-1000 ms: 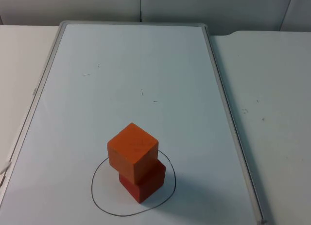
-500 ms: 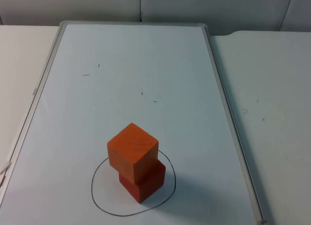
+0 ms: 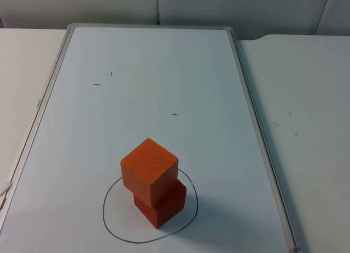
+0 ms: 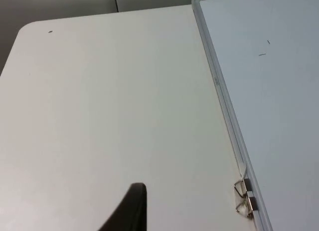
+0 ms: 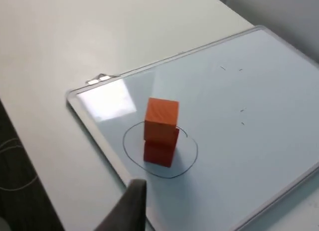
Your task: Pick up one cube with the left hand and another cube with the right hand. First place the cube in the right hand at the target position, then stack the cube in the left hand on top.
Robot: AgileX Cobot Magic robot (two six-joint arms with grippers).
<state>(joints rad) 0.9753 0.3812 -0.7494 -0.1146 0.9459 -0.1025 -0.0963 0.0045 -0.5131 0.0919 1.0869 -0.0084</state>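
Observation:
An orange cube (image 3: 149,168) sits on top of a red cube (image 3: 164,206), turned slightly askew to it. The stack stands inside a circle (image 3: 105,212) drawn in black pen on the whiteboard (image 3: 164,72). From the right wrist view the orange cube (image 5: 162,118) and red cube (image 5: 159,152) stand some way off within the circle (image 5: 192,156). My right gripper (image 5: 130,208) hangs back beyond the board's edge, apart from the stack. My left gripper (image 4: 130,211) waits over bare white table beside the board's long edge (image 4: 227,111). Nothing is seen held by either.
The whiteboard has a grey metal frame (image 3: 257,133) and a few small pen marks (image 3: 159,104). Metal clips (image 4: 244,198) grip its edge near the left gripper. White table (image 3: 306,111) lies on both sides of the board, and a grey wall (image 3: 164,7) closes the far end.

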